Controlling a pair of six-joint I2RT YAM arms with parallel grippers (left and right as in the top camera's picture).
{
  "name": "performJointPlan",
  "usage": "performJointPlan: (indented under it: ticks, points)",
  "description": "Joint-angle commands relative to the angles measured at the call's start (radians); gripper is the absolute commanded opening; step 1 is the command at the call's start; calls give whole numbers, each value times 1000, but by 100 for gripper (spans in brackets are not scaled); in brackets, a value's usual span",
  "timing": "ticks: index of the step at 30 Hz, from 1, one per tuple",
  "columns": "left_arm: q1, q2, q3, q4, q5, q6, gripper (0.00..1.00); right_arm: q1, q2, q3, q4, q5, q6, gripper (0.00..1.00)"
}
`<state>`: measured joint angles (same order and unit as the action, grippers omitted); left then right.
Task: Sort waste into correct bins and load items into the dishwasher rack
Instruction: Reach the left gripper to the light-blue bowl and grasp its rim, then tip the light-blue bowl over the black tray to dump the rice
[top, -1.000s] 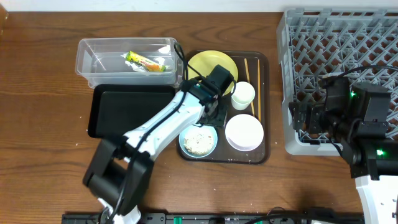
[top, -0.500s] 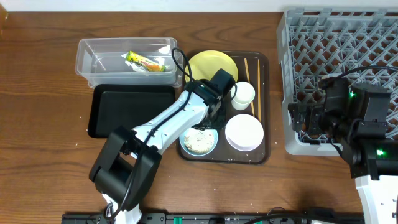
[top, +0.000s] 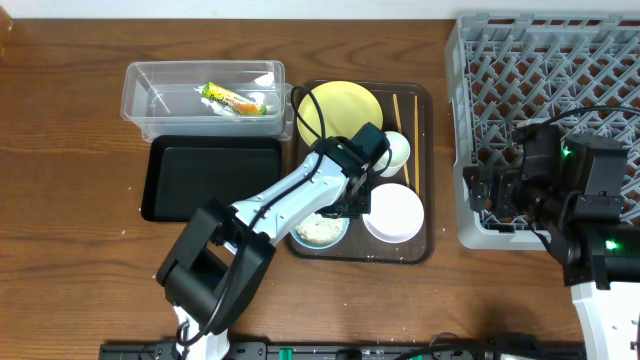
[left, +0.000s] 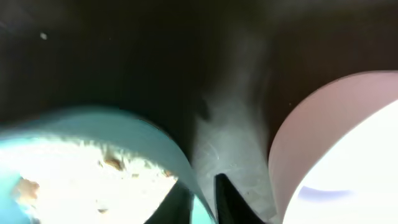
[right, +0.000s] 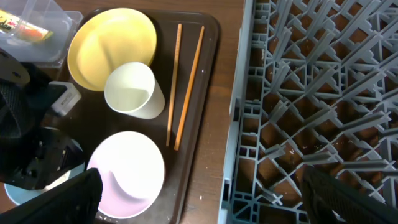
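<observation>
Blue bowl (left: 137, 130): your left claw (left: 200, 186) pinches its rim beside the white bowl (top: 393, 212); right claw (right: 200, 186) gapes.

The left fingers (top: 356, 200) are down on either side of the light blue bowl's rim.

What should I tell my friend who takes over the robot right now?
Left tool: down at the light blue bowl, a finger on each side of its rim; whether it is gripping is unclear.
Right tool: open, holding nothing, at the dishwasher rack edge nearest the brown tray.
Done: snack wrapper is in the clear tub.
Left to do: rice sits in the light blue bowl. Yellow plate, small white cup, white bowl and chopsticks are all on the brown tray; no dishes seen in the rack.
</observation>
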<state>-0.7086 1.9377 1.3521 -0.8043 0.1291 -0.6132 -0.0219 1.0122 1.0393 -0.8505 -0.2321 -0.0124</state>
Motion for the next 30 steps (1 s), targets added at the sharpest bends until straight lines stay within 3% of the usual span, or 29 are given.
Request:
performJointPlan:
  ticks: [1, 4, 10, 19, 30]
  points:
    - [2, 11, -8, -1, -10, -10, 12, 21, -6, 19, -3, -10, -3, 99]
    - [2, 13, -11, -1, -9, -11, 7, 21, -6, 19, -3, -10, -3, 99]
    - [7, 8, 4, -7, 10, -9, 6, 21, -6, 19, -2, -9, -4, 99]
    - [50, -92, 49, -30, 222, 69, 6, 21, -6, 19, -2, -9, -4, 99]
    - [301, -237, 49, -137, 361, 215, 6, 21, -6, 19, 2, -9, -3, 99]
